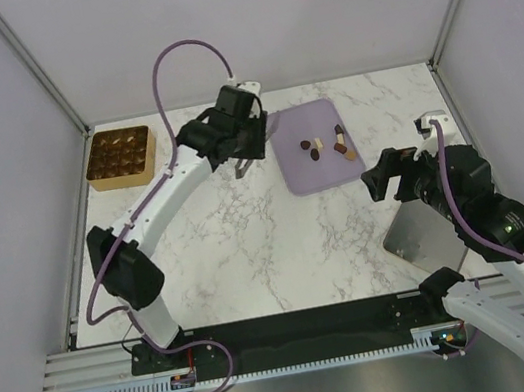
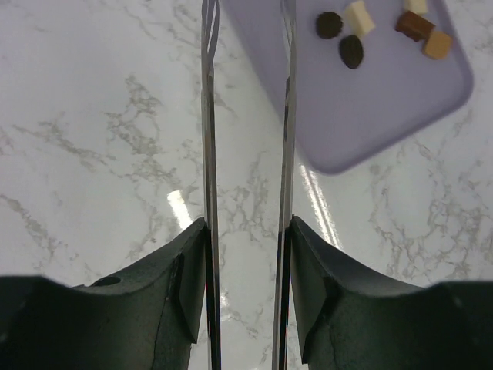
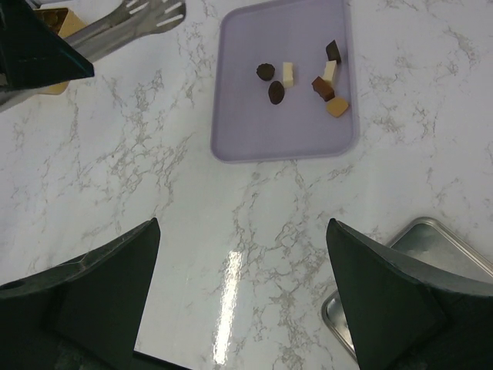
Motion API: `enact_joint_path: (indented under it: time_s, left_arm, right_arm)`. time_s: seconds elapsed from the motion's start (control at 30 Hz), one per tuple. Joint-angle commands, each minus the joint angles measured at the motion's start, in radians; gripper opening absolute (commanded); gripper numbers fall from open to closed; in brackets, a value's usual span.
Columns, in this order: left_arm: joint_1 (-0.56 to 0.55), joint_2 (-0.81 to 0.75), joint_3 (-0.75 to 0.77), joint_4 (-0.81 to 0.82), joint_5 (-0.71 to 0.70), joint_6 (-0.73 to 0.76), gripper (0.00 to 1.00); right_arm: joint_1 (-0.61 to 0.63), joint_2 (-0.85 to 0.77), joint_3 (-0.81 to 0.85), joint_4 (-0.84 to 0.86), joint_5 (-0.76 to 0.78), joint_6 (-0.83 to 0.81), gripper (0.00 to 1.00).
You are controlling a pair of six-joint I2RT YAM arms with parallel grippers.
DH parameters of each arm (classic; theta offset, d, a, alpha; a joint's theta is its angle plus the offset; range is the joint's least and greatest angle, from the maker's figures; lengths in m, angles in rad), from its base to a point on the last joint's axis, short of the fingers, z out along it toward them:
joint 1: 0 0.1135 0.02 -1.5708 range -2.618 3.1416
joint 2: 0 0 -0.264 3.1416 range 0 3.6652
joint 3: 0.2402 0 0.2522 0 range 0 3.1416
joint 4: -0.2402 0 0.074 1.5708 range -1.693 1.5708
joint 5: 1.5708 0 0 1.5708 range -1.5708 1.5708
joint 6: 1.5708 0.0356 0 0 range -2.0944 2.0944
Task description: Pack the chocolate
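As chocolate (image 3: 276, 92) lies on lilac tray (image 3: 254, 123), cream bar (image 3: 330, 71) runs near-to-far

My desk (image 1: 253, 258), left to right: box, tray, pan.
The box (image 1: 123, 183) sits in the far left corner. The tray (image 1: 309, 175) lies far and right of centre, with the chocolate (image 1: 326, 144) on it. My left pincer (image 2: 246, 15) hangs just left of the tray. My right pincer (image 3: 243, 223) is before the tray's right corner, by the pan (image 1: 426, 233) at near right.
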Motion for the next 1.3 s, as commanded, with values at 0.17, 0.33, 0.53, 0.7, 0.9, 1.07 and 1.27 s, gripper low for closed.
enact_joint_path:
  time_s: [0.17, 0.33, 0.53, 0.7, 0.9, 1.07, 1.27]
  left_arm:
    - [-0.177, 0.202, 0.15, 0.067, -0.054, -0.02, 0.51]
    - [-0.215, 0.297, 0.193, 0.068, -0.05, -0.029, 0.51]
    - [-0.234, 0.352, 0.196, 0.075, -0.072, -0.042, 0.51]
    - [-0.235, 0.386, 0.196, 0.073, -0.075, -0.045, 0.51]
    - [-0.235, 0.406, 0.204, 0.078, -0.052, -0.051, 0.49]
    - [-0.237, 0.411, 0.204, 0.078, -0.044, -0.048, 0.46]
    - [-0.238, 0.421, 0.207, 0.076, -0.049, -0.04, 0.43]
  right_arm:
    - [0.003, -0.015, 0.045, -0.012, 0.027, -0.007, 0.98]
    - [0.001, -0.009, 0.052, -0.01, 0.033, -0.017, 0.98]
    - [0.001, -0.008, 0.047, -0.007, 0.041, -0.03, 0.98]
    - [0.001, -0.015, 0.041, -0.007, 0.054, -0.036, 0.98]
    - [0.003, -0.017, 0.03, -0.006, 0.058, -0.039, 0.98]
    - [0.003, -0.02, 0.027, -0.006, 0.061, -0.039, 0.98]
    - [0.003, -0.028, 0.024, -0.004, 0.061, -0.034, 0.98]
